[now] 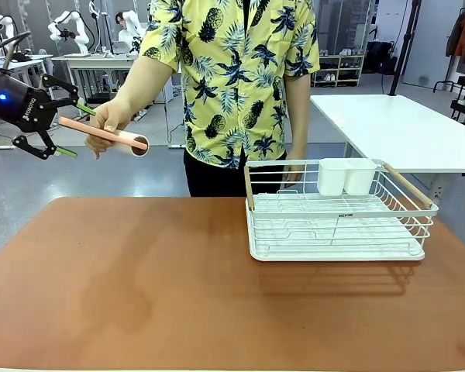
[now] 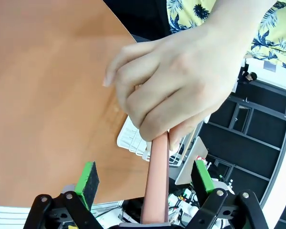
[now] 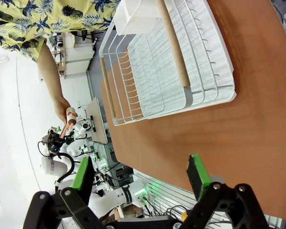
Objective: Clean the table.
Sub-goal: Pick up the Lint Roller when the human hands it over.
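Note:
The table [image 1: 139,271] has a smooth reddish-brown top. Over its far left corner a person's hand [image 1: 108,120] holds out a pink tube [image 1: 124,138] with an open end. My left gripper [image 1: 76,130] stands open around the tube's other end, one finger above and one below. In the left wrist view the tube [image 2: 157,191] runs up between the green pads [image 2: 88,176], with a gap on each side, into the person's hand [image 2: 176,90]. My right gripper [image 3: 139,172] is open with nothing in it, above the table [image 3: 257,119] near its edge.
A white wire rack [image 1: 337,225] with wooden handles stands on the table's far right and holds a white double cup [image 1: 345,177]. The person in a yellow shirt stands at the far side. A plain white table [image 1: 403,128] is behind on the right.

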`<state>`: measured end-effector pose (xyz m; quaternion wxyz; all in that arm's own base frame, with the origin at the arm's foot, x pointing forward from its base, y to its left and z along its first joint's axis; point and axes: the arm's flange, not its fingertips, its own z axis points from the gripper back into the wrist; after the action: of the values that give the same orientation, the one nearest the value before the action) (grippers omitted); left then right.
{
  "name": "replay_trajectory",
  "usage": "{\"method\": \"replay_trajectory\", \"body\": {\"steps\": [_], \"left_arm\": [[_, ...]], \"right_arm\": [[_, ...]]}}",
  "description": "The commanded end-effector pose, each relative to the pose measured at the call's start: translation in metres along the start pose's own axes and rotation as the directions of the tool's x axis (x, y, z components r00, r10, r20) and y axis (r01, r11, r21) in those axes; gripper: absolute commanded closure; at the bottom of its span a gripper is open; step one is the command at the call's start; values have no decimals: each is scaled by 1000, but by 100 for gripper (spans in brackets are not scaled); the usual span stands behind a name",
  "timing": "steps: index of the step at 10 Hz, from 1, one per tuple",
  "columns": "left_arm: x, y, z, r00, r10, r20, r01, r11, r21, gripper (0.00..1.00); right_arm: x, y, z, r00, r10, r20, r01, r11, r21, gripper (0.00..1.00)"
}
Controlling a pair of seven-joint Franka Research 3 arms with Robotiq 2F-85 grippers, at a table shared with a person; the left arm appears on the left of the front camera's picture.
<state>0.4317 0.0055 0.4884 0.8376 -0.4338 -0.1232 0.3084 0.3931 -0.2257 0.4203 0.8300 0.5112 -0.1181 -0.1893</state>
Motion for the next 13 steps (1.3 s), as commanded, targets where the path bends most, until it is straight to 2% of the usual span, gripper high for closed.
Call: {"method": "replay_trajectory", "body": {"steps": [1, 2, 3, 4, 5, 6, 7, 8, 9, 11, 13], "left_arm": [[5, -3, -7, 999, -32, 19, 33, 998, -48, 14], [6, -3, -7, 999, -31, 27, 32, 998, -46, 19], [7, -3, -7, 999, -33, 27, 34, 999, -37, 33], [7, -3, -6, 999, -33, 29, 35, 998, -43, 38], [6, -3, -5, 999, -38, 29, 39, 998, -46, 53], [6, -3, -5, 999, -39, 23, 40, 998, -46, 58], [6, -3, -5, 999, -40, 23, 41, 998, -46, 72], [6, -2, -5, 999, -40, 22, 41, 998, -44, 77], [6, -3, -5, 999, -42, 23, 43, 998, -45, 92], [7, -3, -4, 999, -42, 30, 43, 998, -46, 100], [7, -3, -3, 999, -46, 30, 47, 998, -47, 100]], "right_arm": [[-1, 3, 2, 1000, 3, 4, -3, 1000, 3, 0], [-1, 3, 2, 1000, 3, 4, -3, 1000, 3, 0], [-1, 3, 2, 1000, 3, 4, -3, 1000, 3, 0], [-1, 3, 2, 1000, 3, 4, -3, 1000, 3, 0], [-1, 3, 2, 1000, 3, 4, -3, 1000, 3, 0], [-1, 3, 2, 1000, 3, 4, -3, 1000, 3, 0], [-1, 3, 2, 1000, 3, 4, -3, 1000, 3, 0], [-1, 3, 2, 1000, 3, 4, -3, 1000, 3, 0], [-1, 3, 2, 1000, 3, 4, -3, 1000, 3, 0], [-1, 3, 2, 1000, 3, 4, -3, 1000, 3, 0], [-1, 3, 2, 1000, 3, 4, -3, 1000, 3, 0]]}}
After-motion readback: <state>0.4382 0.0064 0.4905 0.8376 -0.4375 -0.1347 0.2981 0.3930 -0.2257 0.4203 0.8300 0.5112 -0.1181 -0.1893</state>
